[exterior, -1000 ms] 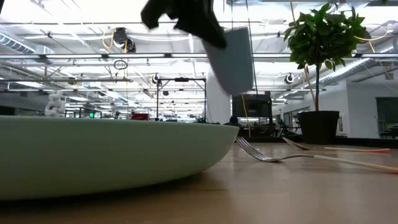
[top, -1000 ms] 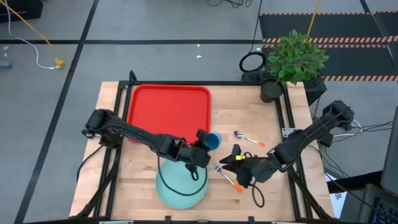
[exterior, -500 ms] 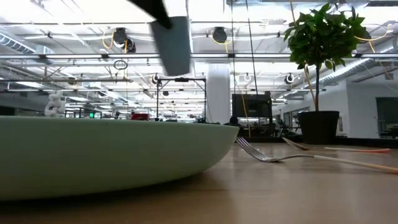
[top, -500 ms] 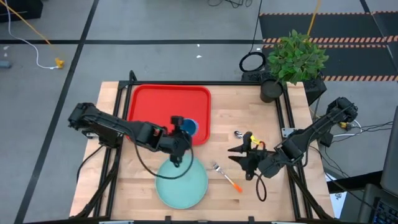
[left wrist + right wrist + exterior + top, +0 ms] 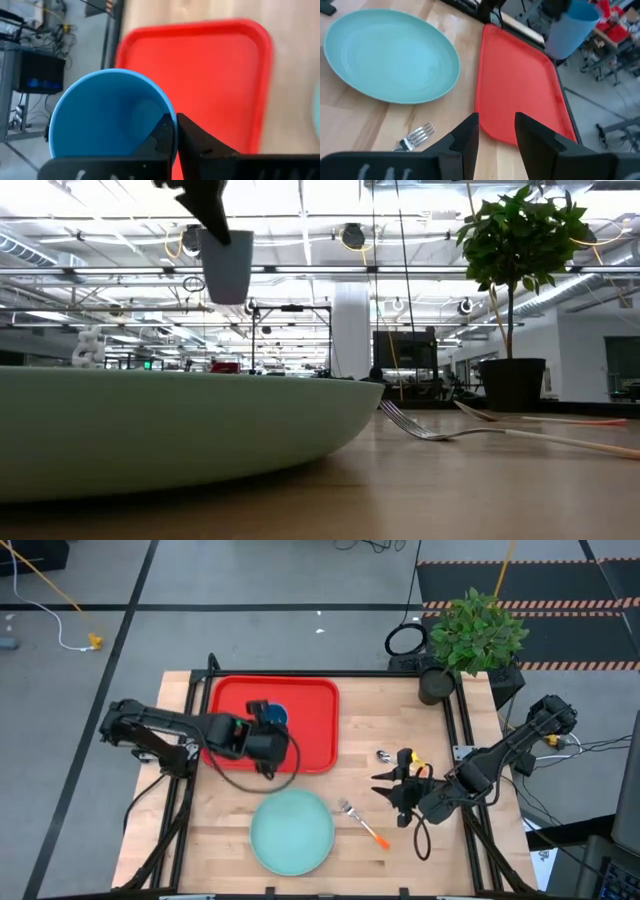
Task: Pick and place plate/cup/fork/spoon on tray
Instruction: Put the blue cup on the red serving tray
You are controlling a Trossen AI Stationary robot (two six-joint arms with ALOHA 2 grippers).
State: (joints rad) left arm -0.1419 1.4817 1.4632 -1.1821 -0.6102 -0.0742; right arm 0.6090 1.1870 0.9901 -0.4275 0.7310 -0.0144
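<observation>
I have the left gripper pinching the rim of the cup, one finger inside and one outside, and it hangs above the tray near that tray's far half; the low view shows the cup clear of any surface, so the step in hand is the set-down. To do it well I would lower straight down, keep the cup upright, and not let go until its base sits flat on the red floor, since a drop from this height could tip or roll it. I would also favour a spot toward a corner, leaving bare tray for the plate, which lies on the tabletop nearer the front edge. The fork lies just beside the plate, apart from it, and the spoon sits by the right gripper, which hovers over the tabletop with its fingers spread and nothing between them.
</observation>
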